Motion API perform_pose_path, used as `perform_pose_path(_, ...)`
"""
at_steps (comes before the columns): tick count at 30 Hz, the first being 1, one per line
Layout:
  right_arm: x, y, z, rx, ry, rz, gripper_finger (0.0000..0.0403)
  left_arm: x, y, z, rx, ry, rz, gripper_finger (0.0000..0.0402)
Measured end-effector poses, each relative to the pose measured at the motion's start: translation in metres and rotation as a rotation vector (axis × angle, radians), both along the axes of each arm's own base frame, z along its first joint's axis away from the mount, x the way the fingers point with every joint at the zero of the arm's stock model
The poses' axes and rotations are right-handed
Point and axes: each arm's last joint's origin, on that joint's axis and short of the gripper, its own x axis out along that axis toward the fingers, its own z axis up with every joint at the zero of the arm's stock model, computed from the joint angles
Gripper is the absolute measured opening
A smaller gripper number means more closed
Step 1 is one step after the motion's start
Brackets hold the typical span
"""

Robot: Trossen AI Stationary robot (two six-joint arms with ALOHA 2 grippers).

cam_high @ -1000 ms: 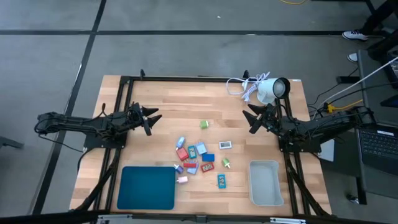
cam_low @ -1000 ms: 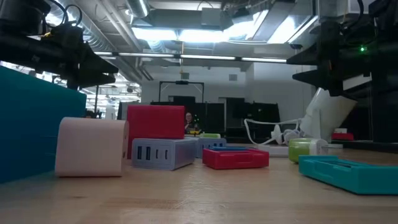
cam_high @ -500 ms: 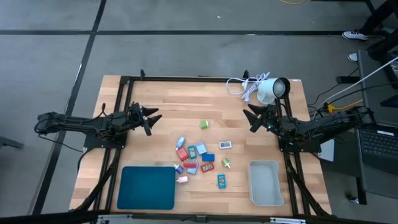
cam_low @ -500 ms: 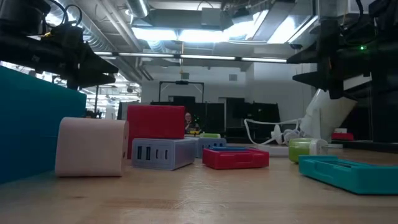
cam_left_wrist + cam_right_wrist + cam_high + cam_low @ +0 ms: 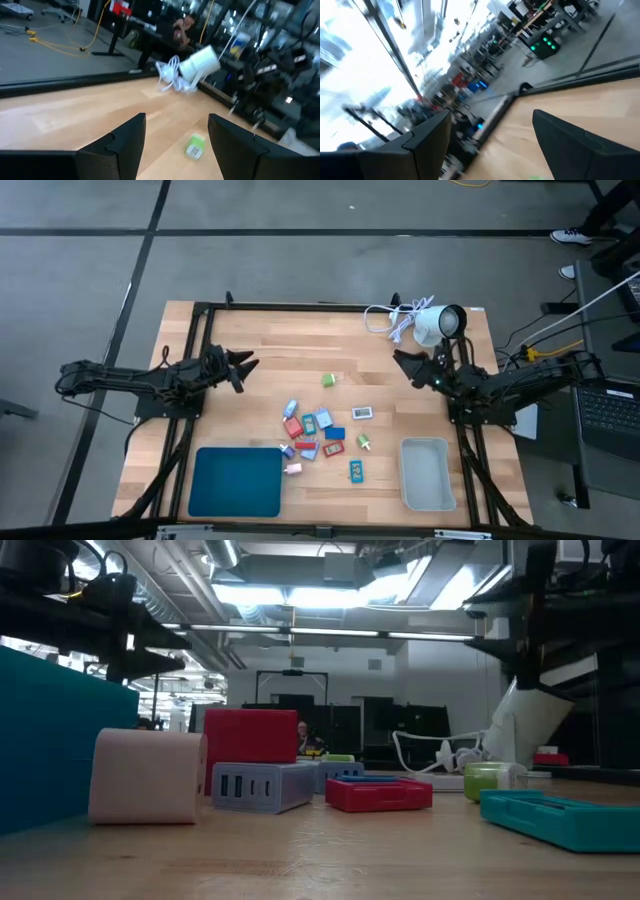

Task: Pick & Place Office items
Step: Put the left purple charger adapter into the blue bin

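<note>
The office items are small colourful pieces lying flat in a loose cluster (image 5: 318, 430) at the table's middle. A green piece (image 5: 328, 381) lies apart on the far side and also shows in the left wrist view (image 5: 195, 146). A white piece (image 5: 362, 413) and a teal piece (image 5: 356, 470) lie to the right. In the low view a pink piece (image 5: 148, 777), a red block (image 5: 250, 735) and a flat red piece (image 5: 378, 793) rest on the wood. My left gripper (image 5: 242, 370) hovers open left of the cluster. My right gripper (image 5: 402, 362) hovers open right of it. Both are empty.
A teal bin (image 5: 237, 482) lies at the near left and a white bin (image 5: 425, 473) at the near right. A white lamp (image 5: 440, 322) with its coiled cord (image 5: 385, 318) lies at the far right. Bare wood lies between each gripper and the cluster.
My right gripper has risen and turned about its wrist. My left gripper has turned a little in place. The pieces have not moved.
</note>
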Motion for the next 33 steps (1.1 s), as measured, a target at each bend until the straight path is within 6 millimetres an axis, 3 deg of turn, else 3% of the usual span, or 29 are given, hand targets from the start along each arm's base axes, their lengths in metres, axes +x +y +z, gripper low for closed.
perform_pose_path(9, 0.006, -0.002, 0.033, 0.007, -0.08, -0.113, 0.0284, 0.0, 0.001, 0.004, 0.022, -0.034, 0.025, 0.021)
perform_pose_path(26, 0.003, -0.007, 0.027, 0.087, -0.048, -0.364, 0.0284, -0.001, 0.002, 0.004, -0.107, -0.12, 0.056, 0.021)
perform_pose_path(33, 0.003, -0.005, 0.035, 0.082, -0.133, -0.247, 0.0284, -0.002, 0.004, 0.006, -0.107, -0.154, 0.145, 0.021)
